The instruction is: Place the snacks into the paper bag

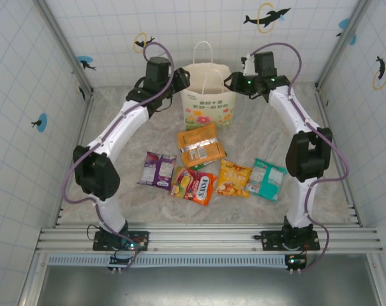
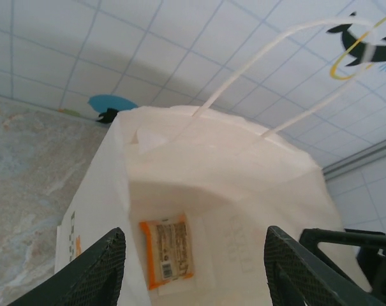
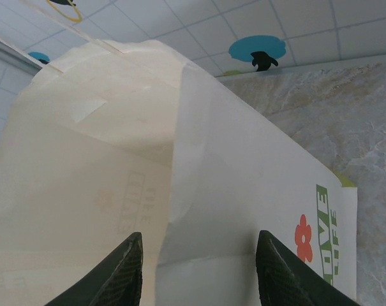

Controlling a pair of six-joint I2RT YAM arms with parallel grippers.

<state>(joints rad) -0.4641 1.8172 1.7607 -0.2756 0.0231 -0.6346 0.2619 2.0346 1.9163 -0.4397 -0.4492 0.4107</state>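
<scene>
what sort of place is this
Probably a robot test cell, not a home: white tiled panels with dolphin stickers wall in a marble-look table, and two arms are bolted to a rail at its near edge.

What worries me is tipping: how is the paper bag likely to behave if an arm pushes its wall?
The paper bag stands upright and tall, with apparently just one packet inside, so it is probably light and may slide or tip at a push. Its thin paper looks creased and bowed, so it would likely buckle rather than resist.
</scene>
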